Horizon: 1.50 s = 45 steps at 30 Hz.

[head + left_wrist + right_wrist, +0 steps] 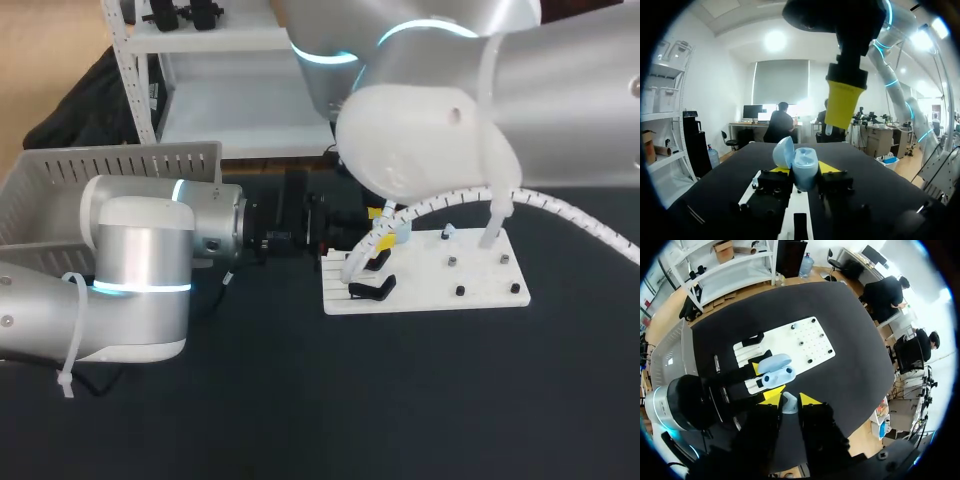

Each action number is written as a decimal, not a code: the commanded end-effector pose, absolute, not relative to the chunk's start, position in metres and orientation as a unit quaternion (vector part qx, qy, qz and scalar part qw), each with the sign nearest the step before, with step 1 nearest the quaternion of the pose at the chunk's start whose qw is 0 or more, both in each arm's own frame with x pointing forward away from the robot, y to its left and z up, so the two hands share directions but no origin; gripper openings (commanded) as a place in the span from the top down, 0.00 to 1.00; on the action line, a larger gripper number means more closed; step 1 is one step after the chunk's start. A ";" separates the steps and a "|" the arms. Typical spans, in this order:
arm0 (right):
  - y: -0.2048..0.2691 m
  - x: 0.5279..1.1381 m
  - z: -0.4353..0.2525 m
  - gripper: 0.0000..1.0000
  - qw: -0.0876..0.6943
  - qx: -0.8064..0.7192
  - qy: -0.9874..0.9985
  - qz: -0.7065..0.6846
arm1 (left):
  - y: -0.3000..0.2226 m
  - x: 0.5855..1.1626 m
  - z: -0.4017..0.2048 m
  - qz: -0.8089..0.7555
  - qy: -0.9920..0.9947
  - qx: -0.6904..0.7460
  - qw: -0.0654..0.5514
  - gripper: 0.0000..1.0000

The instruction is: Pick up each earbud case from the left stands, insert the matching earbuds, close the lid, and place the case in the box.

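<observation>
- While the grey slatted plastic box [120, 165] sits at the upper left of the head view, the work is at the frame's middle.
- Coming in from the left edge, the left gripper [804, 171] is clamped on the small light-blue plastic earbud case [805, 175]. Its yellow tips press the case's two flanks, and the hinged lid [784, 152] stands flipped up.
- Just above the open case hangs the right gripper [789, 399]. Its fingers are narrowed to a slit and pinch a tiny pale earbud [789, 406] between them.
- The earbud looks very light, smooth and apt to slip or twist. I judge it best held by its upper body, leaving free the end that enters the well.
- The case is probably a stiff, glossy shell with a delicate hinge. A hold low on the body, below the lid seam, lets the lid swing shut.
- Right of centre in the head view lies the white perforated plate [470, 285], with black stands [372, 290] at its left end.
</observation>
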State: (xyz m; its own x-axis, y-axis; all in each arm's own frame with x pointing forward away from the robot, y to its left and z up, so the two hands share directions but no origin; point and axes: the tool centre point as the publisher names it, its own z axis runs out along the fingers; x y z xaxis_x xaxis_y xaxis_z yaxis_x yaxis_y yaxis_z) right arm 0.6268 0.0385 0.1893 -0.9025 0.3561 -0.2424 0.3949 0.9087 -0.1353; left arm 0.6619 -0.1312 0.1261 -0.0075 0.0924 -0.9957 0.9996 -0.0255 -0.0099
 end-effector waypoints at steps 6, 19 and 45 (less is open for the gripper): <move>0.036 0.638 0.191 1.00 0.083 0.268 0.952 -0.121 | -0.131 0.660 0.126 -0.483 0.520 0.525 0.470 1.00; 0.035 0.636 0.182 1.00 0.072 0.291 0.943 -0.141 | -0.131 0.660 0.126 -0.483 0.520 0.525 0.470 1.00; 0.029 0.648 0.171 1.00 0.080 0.287 0.943 -0.148 | -0.131 0.660 0.126 -0.483 0.520 0.525 0.470 1.00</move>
State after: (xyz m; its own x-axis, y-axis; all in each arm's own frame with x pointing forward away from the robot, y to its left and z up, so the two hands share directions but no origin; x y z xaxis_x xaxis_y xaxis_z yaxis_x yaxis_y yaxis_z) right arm 0.6457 0.0276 0.1718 -0.8221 0.5180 -0.2361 0.5652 0.7923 -0.2299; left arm 0.6619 -0.1312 0.1261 -0.0075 0.0924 -0.9957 0.9996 -0.0255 -0.0099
